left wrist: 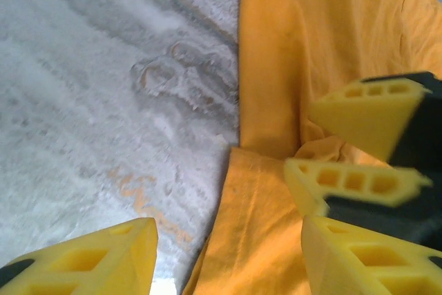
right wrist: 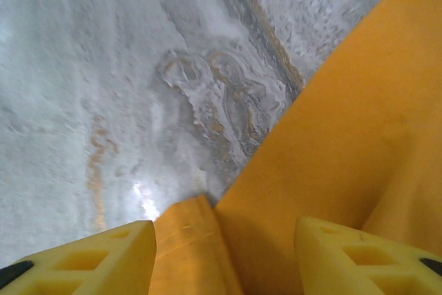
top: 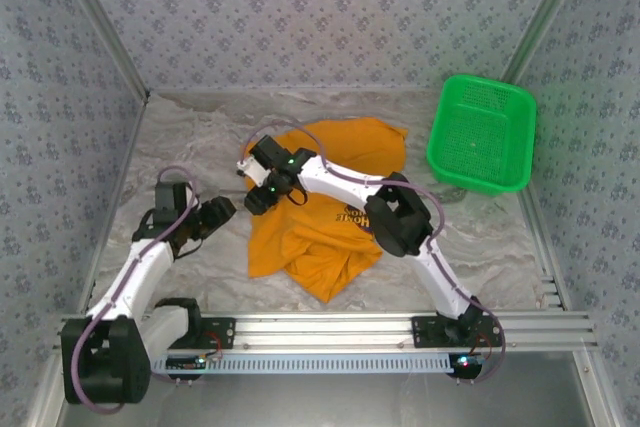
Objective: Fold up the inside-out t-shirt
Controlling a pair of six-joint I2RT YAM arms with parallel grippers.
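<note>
Top external, crumpled t-shirt (top: 320,237) on table (top: 200,137), right claw (top: 258,197) over its edge

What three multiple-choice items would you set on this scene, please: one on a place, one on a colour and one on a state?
1. Where on the table is the basket?
A. near left corner
B. far right
C. centre

2. What colour is the shirt?
A. orange-yellow
B. white
C. blue

3. How do the fingers of the left end effector stand?
A. shut tight
B. shut on the basket
C. apart

Answers:
1 B: the top view shows the basket at the table's far right side.
2 A: the cloth is orange-yellow in every view.
3 C: the left wrist view shows a wide gap between the fingers, with nothing pinched.
</note>
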